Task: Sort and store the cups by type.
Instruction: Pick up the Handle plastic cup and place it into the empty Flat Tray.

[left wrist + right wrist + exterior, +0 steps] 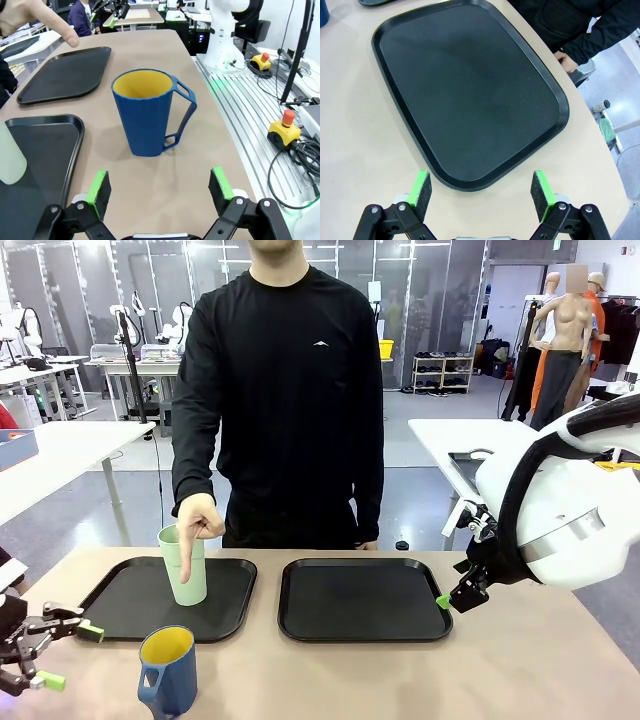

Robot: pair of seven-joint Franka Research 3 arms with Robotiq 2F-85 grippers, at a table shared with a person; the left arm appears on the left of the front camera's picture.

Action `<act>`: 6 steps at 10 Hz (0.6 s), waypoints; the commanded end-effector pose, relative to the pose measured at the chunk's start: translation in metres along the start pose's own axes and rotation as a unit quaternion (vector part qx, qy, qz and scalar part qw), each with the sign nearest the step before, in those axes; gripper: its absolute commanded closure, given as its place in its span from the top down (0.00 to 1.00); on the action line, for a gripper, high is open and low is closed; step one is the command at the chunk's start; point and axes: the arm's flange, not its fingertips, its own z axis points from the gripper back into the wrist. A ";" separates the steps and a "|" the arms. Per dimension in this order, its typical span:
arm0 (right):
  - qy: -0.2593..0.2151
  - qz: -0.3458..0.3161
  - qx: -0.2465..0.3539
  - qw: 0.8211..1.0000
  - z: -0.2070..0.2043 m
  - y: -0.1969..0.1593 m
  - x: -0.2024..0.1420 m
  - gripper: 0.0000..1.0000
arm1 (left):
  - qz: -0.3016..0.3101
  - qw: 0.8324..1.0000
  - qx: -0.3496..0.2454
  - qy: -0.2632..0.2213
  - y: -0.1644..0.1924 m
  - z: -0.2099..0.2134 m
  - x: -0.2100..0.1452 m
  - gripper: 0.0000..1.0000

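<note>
Front view: a person in a black top stands at the far side of the table [520, 660], one hand [198, 522] pointing a finger straight down in front of the green tumbler [197, 582]. The tumbler stands upright on the left tray [125, 605]. The blue mug [170, 675] with the yellow inside stands upright on the bare table, just in front of that tray's near edge. The left pincer [72, 656] sits low at the picture's left, its fingers spread wide with nothing between them, near the mug but apart from it. The right pincer [447, 598] hangs by the right edge of the right tray [360, 600] - from here I cannot tell how far it is open.

Left wrist view: the left pincer [160, 185] is spread wide and holds nothing. The mug [147, 120] stands ahead of the fingertips, handle turned to the picture's right. The tumbler [10, 160] shows at the left edge, on its tray [55, 145].

Right wrist view: the right pincer [481, 192] is spread wide and holds nothing - it hangs above the near rim of the bare right tray [470, 95].
</note>
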 end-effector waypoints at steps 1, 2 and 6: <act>0.000 0.000 -0.001 1.000 0.000 0.001 0.001 1.00 | -0.005 0.999 -0.029 -0.014 0.017 -0.016 -0.006 1.00; 0.000 0.000 -0.001 1.000 0.000 0.001 0.001 1.00 | -0.005 0.999 -0.043 -0.014 0.021 -0.025 -0.008 1.00; 0.000 0.000 -0.001 1.000 0.000 0.001 0.001 1.00 | -0.013 0.997 -0.069 -0.033 0.034 -0.059 -0.011 1.00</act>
